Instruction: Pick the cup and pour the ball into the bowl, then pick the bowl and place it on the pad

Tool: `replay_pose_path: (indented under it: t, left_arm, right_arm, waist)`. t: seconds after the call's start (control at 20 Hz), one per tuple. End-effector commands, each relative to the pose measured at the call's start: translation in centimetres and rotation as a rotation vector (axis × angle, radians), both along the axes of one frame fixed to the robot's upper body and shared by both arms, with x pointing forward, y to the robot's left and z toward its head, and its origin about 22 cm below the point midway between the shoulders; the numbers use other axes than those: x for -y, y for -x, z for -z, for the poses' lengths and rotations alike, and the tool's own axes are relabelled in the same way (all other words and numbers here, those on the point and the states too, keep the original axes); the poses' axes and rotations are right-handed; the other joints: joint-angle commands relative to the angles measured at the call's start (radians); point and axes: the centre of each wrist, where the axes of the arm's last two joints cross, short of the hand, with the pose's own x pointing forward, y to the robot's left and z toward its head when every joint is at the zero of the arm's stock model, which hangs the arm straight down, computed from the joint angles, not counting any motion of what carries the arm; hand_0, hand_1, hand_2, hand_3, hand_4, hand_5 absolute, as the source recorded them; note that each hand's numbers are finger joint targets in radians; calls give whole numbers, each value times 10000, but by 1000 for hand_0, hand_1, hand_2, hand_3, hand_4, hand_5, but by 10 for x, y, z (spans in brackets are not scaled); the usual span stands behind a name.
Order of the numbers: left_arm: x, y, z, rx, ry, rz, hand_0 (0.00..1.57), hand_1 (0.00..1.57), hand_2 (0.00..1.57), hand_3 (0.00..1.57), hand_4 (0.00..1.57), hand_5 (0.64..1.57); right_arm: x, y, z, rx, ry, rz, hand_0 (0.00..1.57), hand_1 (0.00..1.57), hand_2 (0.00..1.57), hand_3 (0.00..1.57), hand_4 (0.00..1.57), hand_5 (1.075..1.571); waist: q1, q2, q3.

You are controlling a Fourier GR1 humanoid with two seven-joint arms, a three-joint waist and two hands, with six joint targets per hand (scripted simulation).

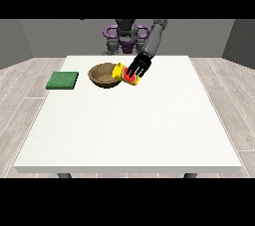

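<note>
A brown bowl (103,75) sits on the white table (129,120) near its far edge. The hand at the view's right (139,67) has its fingers curled round a yellow cup with a red band (123,73). The cup is tipped on its side, its mouth towards the bowl's right rim. No ball shows. A green pad (63,80) lies flat at the table's far left, apart from the bowl. The other hand is out of sight.
The robot's torso (127,36) stands behind the table's far edge. The table's near edge (129,169) runs across the bottom of the view, with grey floor on either side.
</note>
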Motion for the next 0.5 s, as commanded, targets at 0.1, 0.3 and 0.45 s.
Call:
replay_pose_path:
  t: [0.1,0.3,0.45]
  left_arm:
    - [6,-7,-4,415,-2803,-662,1380,1380,1571,1571,853,1559]
    - [32,-9,2,251,-4918,-549,1337,1337,1503,1571,816,1537]
    - [61,3,24,-627,-6253,139,1326,1326,1433,1427,979,1480]
  right_arm:
    - [2,-10,12,-539,64,37,0,0,0,0,338,1565]
    - [-9,-18,21,-952,-42,-250,0,0,0,0,370,1565]
    - [-6,-23,31,-1490,-316,243,0,0,0,0,378,1565]
  waist:
    - [47,-508,13]
    - [-11,-855,22]
    - [338,-1491,13]
